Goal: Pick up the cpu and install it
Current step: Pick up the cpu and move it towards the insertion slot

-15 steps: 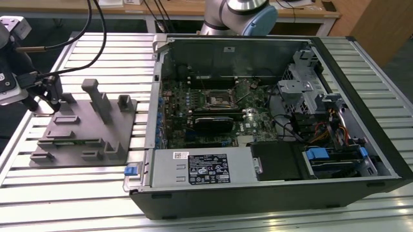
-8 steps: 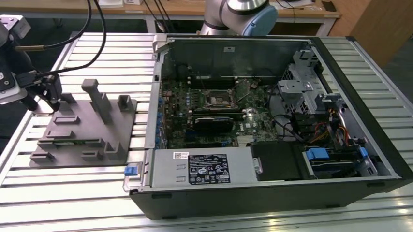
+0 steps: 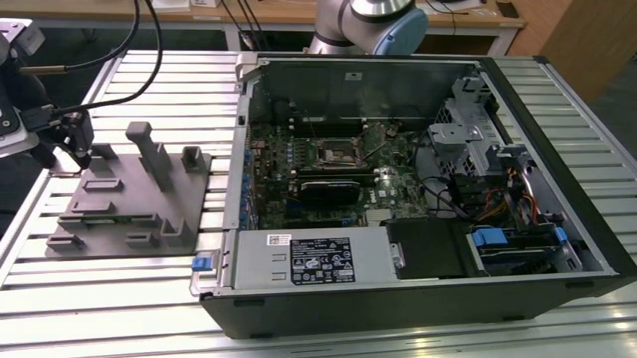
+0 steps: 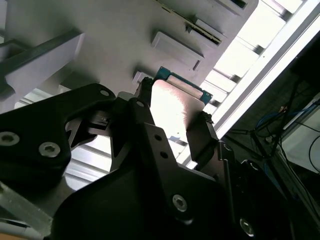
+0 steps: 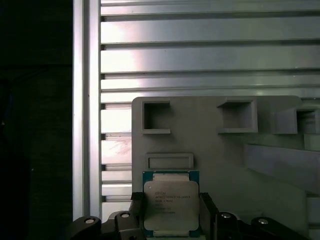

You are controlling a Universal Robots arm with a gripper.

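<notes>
End effector point(image 5: 171, 201): clamped on two opposite edges of cpu point(image 5: 170, 210).
Edges: cpu at grey holder point(image 5: 225, 155) corner, near bench point(image 5: 200, 55) rim.
Room: slats beyond holder.

cpu point(image 4: 175, 110) near edge hidden behind pincer point(image 4: 173, 103).

A: cpu point(image 5: 170, 202) colours?
B: Pale silver lid, teal-green rim. Holder block point(image 5: 225, 150) plain grey, table point(image 5: 200, 50) silver, ribbed.
A: gripper point(image 5: 171, 220)?
B: Black. PC case point(image 3: 398, 317) black too, blue tab point(image 3: 202, 262), motherboard point(image 3: 388, 190) dark green.
</notes>
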